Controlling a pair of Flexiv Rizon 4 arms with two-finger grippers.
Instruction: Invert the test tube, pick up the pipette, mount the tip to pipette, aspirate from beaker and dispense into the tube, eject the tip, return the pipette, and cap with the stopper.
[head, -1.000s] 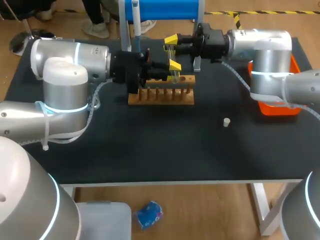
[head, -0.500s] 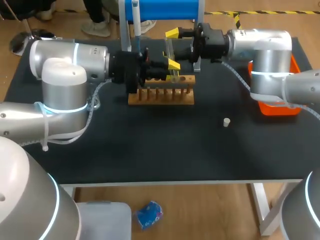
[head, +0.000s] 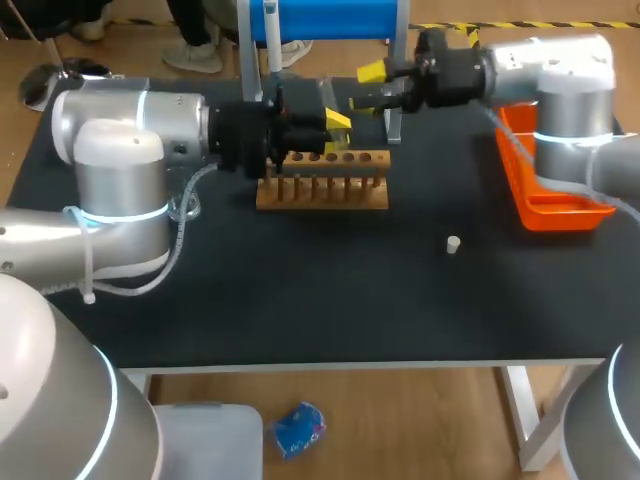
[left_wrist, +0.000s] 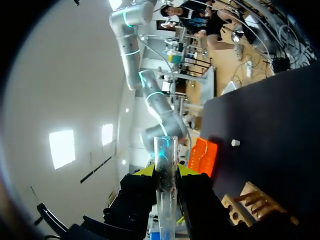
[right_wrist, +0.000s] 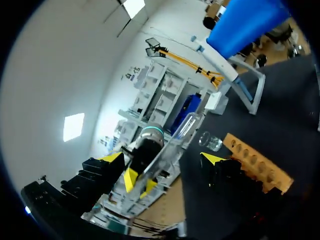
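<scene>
Left gripper (head: 336, 124): clamped on the test tube (left_wrist: 165, 150), just above the wooden rack (head: 322, 188) near the tabletop's far edge.
Test tube: gripped by the left fingers alone; a second ago pinched by both grippers.
Right gripper (head: 366, 86): spread wide, empty, drawn back toward the far right corner.
Stopper (head: 453, 243): unmoved, right of the tabletop's middle.
Meaning: hand-over done, inversion probably near complete; seating the tube in the rack likely next, leaving the right arm free for the pipette.
</scene>
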